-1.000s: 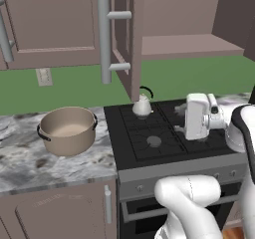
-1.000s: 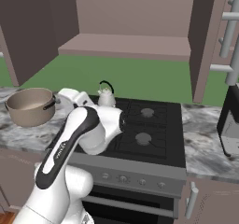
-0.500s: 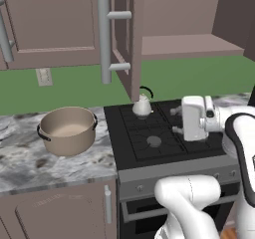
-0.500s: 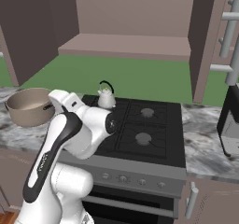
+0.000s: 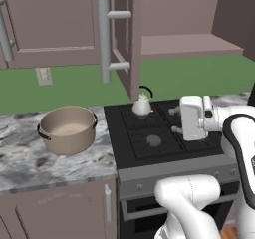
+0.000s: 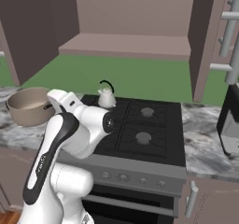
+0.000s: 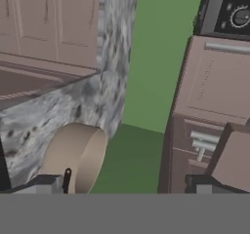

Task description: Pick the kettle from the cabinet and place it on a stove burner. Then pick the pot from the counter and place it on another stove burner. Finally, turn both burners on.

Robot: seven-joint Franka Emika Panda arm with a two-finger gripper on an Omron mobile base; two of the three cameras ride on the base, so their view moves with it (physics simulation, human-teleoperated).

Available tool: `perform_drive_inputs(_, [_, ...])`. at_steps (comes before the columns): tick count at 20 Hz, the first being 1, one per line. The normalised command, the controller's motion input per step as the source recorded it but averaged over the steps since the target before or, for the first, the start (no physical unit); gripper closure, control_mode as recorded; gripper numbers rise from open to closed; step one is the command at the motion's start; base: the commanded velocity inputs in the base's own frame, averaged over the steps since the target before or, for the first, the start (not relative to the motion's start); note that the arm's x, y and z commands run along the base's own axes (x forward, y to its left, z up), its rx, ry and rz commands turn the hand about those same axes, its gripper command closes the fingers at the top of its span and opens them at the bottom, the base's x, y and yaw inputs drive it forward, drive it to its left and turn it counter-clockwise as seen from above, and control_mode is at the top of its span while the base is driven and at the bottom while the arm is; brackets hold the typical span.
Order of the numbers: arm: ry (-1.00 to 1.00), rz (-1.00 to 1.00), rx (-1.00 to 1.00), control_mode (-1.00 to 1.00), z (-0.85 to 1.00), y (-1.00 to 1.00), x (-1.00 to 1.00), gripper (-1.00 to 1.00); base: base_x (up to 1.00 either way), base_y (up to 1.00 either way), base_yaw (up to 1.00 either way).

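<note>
Pot sits on the marbled counter at the left, wide and tan, lidless, its pale inside showing and a dark loop handle on each side. It stands close to the cooktop edge, with bare stone around it. In the right base view the same pot is at the far left of the counter, partly covered by the robot's arm. In the hand view the pot appears rolled on its side by the camera's tilt, resting on the counter near the lower left.

Above the pot hangs a closed door of the cabinet with its long grey bar handle. To its right the cabinet stands open, its shelf bare; the right base view shows that shelf too.

Next comes the black cooktop. The kettle stands upright on its rear-left burner, small and silvery, black handle arched over it; in the right base view the kettle is at the cooktop's back left corner. The front-left burner is bare.

Further right, the gripper hangs over the right side of the cooktop, pointing left toward the kettle and pot, touching nothing. In the hand view its two fingertips stand wide apart with nothing between them.
</note>
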Motion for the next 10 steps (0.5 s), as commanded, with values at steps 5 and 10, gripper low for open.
perform_drive_inputs(5, [0.00, 0.00, 0.00, 1.00, 0.00, 0.00, 0.00, -1.00, -0.48, 0.13, 0.00])
perform_drive_inputs(10, [0.00, 0.00, 0.00, 1.00, 0.00, 0.00, 0.00, -1.00, -0.46, 0.36, 0.00])
